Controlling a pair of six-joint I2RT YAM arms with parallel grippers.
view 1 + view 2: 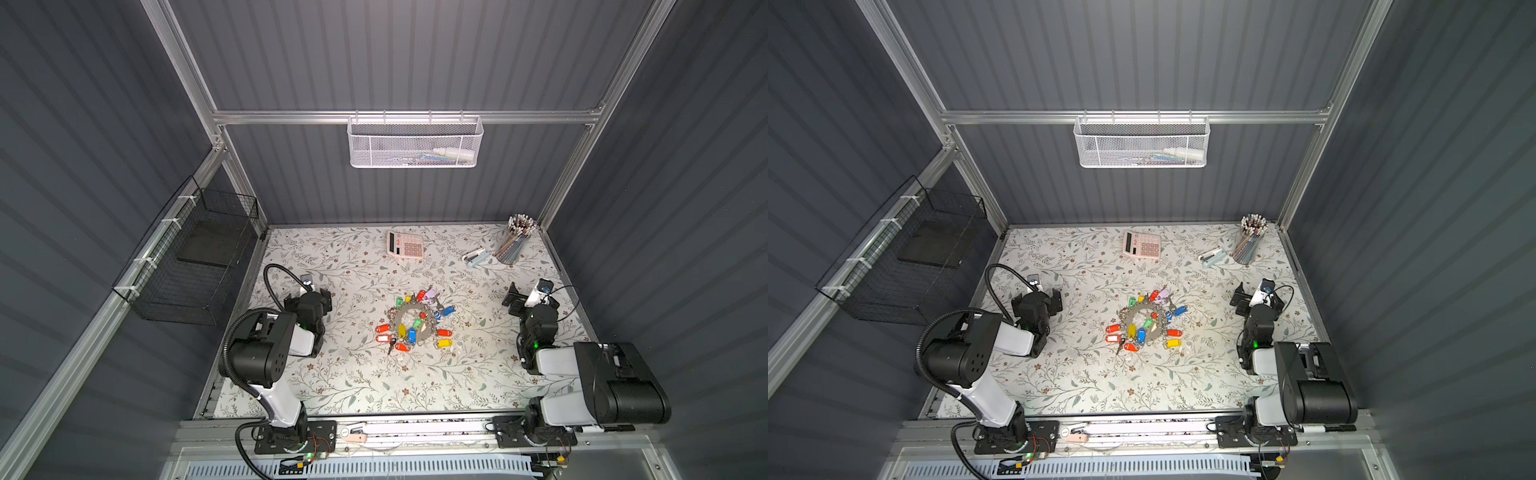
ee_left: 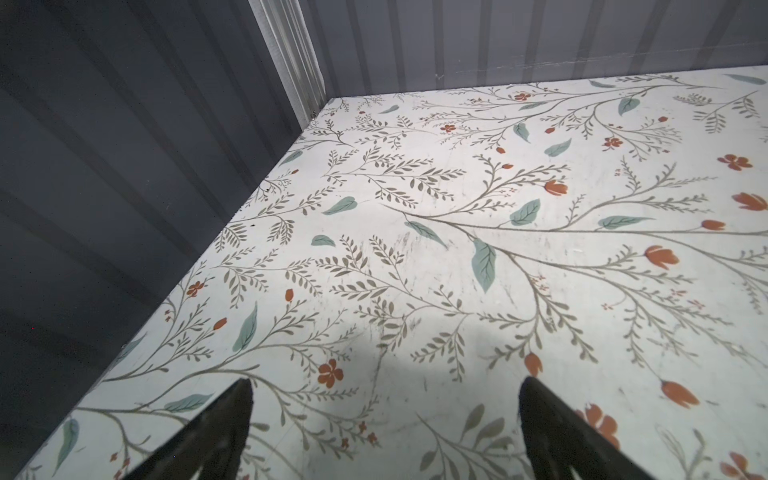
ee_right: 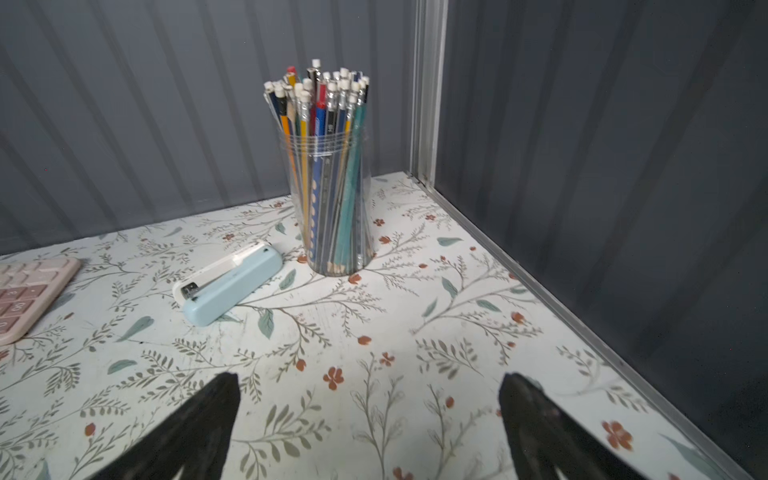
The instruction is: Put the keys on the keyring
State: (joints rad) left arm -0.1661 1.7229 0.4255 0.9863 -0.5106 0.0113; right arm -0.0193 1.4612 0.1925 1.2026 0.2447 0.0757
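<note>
Wrist views show our left gripper [image 2: 386, 379] and right gripper [image 3: 370, 374] spread wide, empty; nothing seems begun. In both top views the keyring [image 1: 400, 316] lies between them, well apart from either's fingers. Next we should pinch the yellow-tagged key [image 1: 445, 343] beside it. The stapler [image 3: 230, 286] and pencil cup [image 3: 332, 199] beyond our right fingers obstruct nothing.
</note>
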